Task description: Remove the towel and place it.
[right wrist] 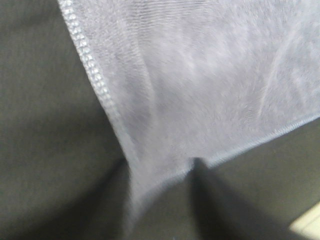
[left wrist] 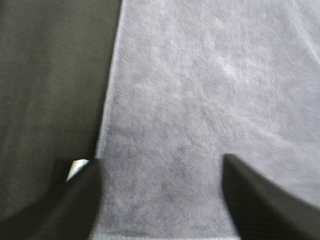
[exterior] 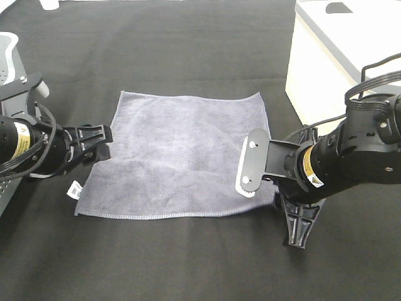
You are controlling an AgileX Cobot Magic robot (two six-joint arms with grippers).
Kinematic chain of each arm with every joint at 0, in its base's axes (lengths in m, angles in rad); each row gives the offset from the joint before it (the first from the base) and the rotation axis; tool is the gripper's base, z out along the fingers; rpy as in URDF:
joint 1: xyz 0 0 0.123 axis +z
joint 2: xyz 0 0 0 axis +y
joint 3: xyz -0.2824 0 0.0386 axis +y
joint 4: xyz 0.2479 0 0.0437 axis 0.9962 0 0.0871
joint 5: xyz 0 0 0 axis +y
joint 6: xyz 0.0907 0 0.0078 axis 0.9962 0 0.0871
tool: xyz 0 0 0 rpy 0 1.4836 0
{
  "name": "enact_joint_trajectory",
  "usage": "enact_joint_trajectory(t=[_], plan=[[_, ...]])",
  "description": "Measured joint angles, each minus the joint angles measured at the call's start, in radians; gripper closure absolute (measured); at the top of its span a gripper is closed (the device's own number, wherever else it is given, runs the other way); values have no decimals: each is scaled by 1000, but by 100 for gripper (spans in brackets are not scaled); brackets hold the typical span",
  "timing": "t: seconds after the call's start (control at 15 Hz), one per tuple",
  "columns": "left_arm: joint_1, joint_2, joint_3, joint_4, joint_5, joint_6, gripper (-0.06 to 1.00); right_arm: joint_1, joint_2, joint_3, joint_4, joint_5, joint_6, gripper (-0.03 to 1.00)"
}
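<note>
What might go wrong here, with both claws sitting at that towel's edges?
A corner of the towel lies between the fingers of the right claw; pulling away might drag and rumple it.
The left claw sits over the hem near the white tag and may snag it.
The right arm looks close to the white box and could bump it.

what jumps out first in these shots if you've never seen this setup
The grey-lavender towel spread flat on the black table catches the eye first. Then two black robot hands flank it: the left hand at its left edge near the small white tag, the right hand at its near right corner.
</note>
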Motion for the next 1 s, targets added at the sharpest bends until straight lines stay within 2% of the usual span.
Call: enact_joint_trajectory(t=[0.07, 0.13, 0.2, 0.33, 0.47, 0.67, 0.87, 1.0], plan=[[0, 0, 0, 0, -9, 0, 22, 0, 0, 2, -1, 22, 0, 33], [0, 0, 0, 0, -16, 0, 21, 0, 0, 2, -2, 53, -6, 26], [0, 0, 0, 0, -19, 0, 20, 0, -2, 2, -5, 81, -18, 23], [0, -10, 0, 0, -22, 0, 20, 0, -23, 3, -5, 127, -25, 22], [0, -39, -25, 0, -22, 0, 20, 0, -83, 3, -4, 127, -35, 22], [2, -58, -119, 0, -22, 32, 20, 0, -180, -4, -30, 129, -133, 22], [2, -58, -253, 0, 1, 120, 20, 0, -264, -71, -71, 131, -150, 22], [2, -58, -341, 0, 80, 211, 20, 0, -287, -156, -80, 131, -153, 22]])
